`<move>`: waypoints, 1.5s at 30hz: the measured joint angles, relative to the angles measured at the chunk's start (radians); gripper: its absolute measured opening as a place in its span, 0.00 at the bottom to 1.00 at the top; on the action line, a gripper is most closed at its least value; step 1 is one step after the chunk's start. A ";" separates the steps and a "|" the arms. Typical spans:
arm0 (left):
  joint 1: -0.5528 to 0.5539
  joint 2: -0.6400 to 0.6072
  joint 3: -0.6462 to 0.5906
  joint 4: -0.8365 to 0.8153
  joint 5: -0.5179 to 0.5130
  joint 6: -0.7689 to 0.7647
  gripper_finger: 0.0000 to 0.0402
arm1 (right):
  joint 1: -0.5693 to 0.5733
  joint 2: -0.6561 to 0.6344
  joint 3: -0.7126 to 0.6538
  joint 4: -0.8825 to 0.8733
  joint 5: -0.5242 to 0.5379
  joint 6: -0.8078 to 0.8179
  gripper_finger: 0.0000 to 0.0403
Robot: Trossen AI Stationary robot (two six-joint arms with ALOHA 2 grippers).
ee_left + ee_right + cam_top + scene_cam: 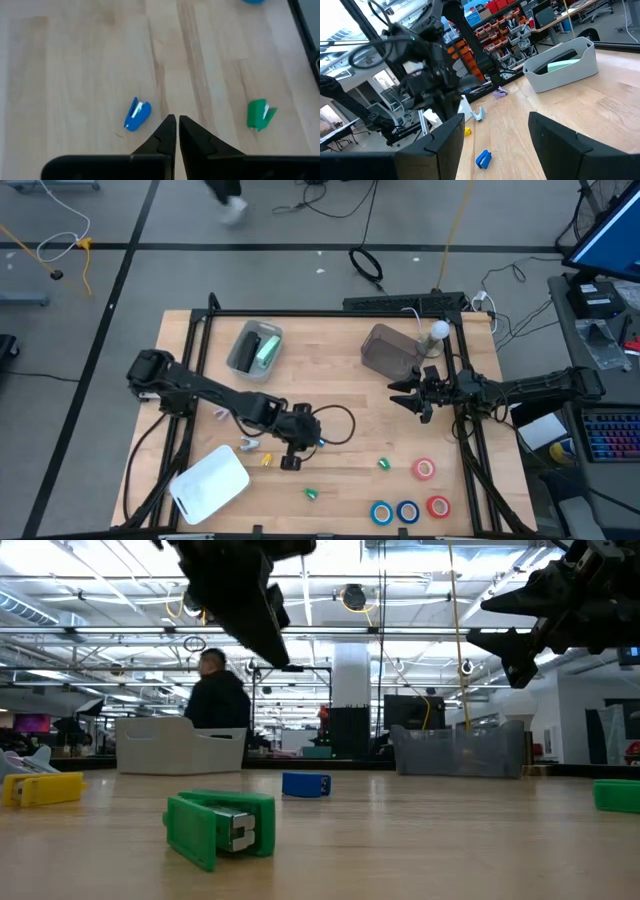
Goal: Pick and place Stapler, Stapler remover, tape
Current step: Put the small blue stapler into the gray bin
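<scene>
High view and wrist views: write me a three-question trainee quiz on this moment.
1. True or false: the left gripper is shut and holds nothing.
2. Multiple choice: how many tape rolls lie on the table in the high view? A) two B) four C) six
3. Fill in: the right gripper hangs above the table with its jaws ____, nothing between them.
Key: 1 true; 2 B; 3 open.
</scene>
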 joint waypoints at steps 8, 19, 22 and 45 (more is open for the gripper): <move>0.027 0.029 0.000 0.061 0.002 0.091 0.24 | 0.000 0.000 0.000 0.000 0.000 0.000 0.53; 0.074 0.049 0.000 0.056 0.021 0.230 0.53 | 0.000 0.000 0.000 0.000 0.000 0.000 0.53; 0.079 0.084 0.000 0.074 0.054 0.254 0.55 | 0.000 0.000 0.000 0.000 0.000 0.000 0.53; 0.095 0.236 0.000 0.089 0.063 0.301 0.56 | 0.000 0.000 0.000 -0.004 0.004 0.001 0.53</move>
